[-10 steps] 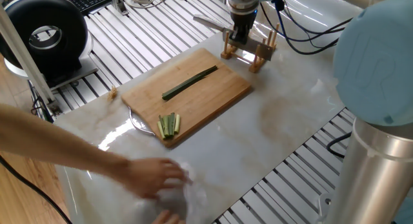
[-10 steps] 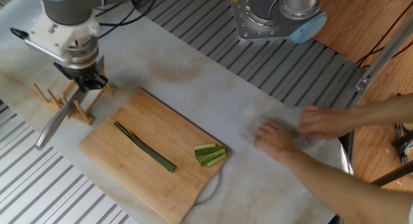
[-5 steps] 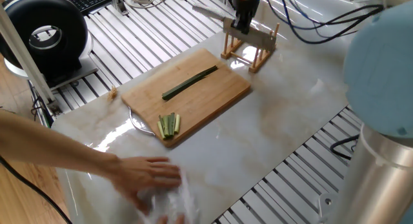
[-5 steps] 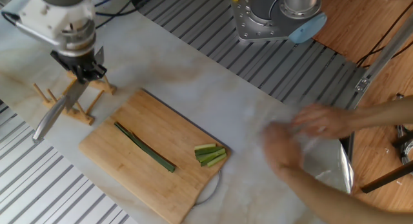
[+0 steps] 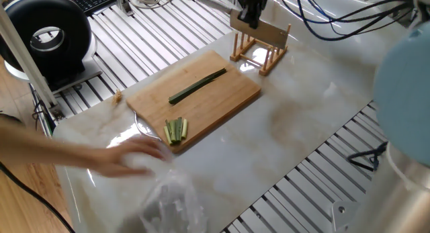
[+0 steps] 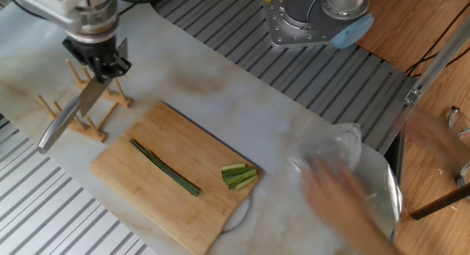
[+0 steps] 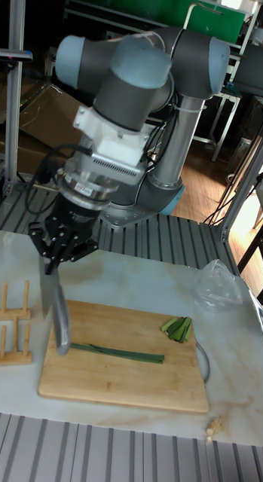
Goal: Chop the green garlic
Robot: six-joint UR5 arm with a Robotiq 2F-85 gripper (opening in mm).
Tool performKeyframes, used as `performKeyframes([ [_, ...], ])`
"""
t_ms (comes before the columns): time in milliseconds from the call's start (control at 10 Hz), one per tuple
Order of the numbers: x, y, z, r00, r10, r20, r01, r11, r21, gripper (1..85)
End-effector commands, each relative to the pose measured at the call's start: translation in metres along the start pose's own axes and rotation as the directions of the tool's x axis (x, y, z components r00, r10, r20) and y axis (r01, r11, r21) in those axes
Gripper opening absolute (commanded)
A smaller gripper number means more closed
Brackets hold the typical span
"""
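Note:
The green garlic (image 5: pixel 197 86) is a long dark-green stalk lying diagonally on the wooden cutting board (image 5: pixel 232 97); it also shows in the other fixed view (image 6: pixel 163 167) and the tall view (image 7: pixel 116 352). My gripper (image 6: pixel 99 67) is shut on a steel knife (image 6: pixel 73 115), which hangs tilted above the wooden rack (image 6: pixel 88 126) just past the board's far end. In the tall view the gripper (image 7: pixel 57 260) holds the knife (image 7: pixel 54 305) over the board's left end, left of the stalk and not touching it.
A bundle of short paler green sticks (image 5: pixel 176 129) lies at the board's near corner. A person's blurred hand (image 5: pixel 127 156) moves beside a crumpled clear plastic bag (image 5: pixel 171 206) on the marble tabletop. A black round device (image 5: pixel 44 35) stands at the far left.
My gripper has risen and lifted the knife clear of the wooden rack. One of the person's hands has pulled back from the plastic bag, which now lies partly uncovered.

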State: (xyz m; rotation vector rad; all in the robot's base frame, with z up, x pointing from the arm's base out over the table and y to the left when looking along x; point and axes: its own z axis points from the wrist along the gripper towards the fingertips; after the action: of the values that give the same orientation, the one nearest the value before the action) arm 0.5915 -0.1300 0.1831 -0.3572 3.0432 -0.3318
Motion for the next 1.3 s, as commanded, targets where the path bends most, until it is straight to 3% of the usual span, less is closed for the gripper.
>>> performKeyframes([
  [0, -0.007, 0.039, -0.026, 0.998, 0.048, 0.03, -0.047, 0.998, -0.05, 1.3],
  [200, -0.018, 0.076, -0.023, 0.994, 0.103, 0.03, -0.098, 0.985, -0.14, 1.3],
  [600, -0.04, 0.124, -0.014, 0.983, 0.184, 0.006, -0.176, 0.953, -0.247, 1.3],
  [800, -0.044, 0.134, -0.003, 0.968, 0.248, -0.035, -0.249, 0.937, -0.246, 1.3],
  [1000, -0.045, 0.146, 0.002, 0.954, 0.286, -0.086, -0.298, 0.911, -0.286, 1.3],
  [1200, -0.044, 0.143, 0.004, 0.948, 0.299, -0.108, -0.318, 0.901, -0.296, 1.3],
])
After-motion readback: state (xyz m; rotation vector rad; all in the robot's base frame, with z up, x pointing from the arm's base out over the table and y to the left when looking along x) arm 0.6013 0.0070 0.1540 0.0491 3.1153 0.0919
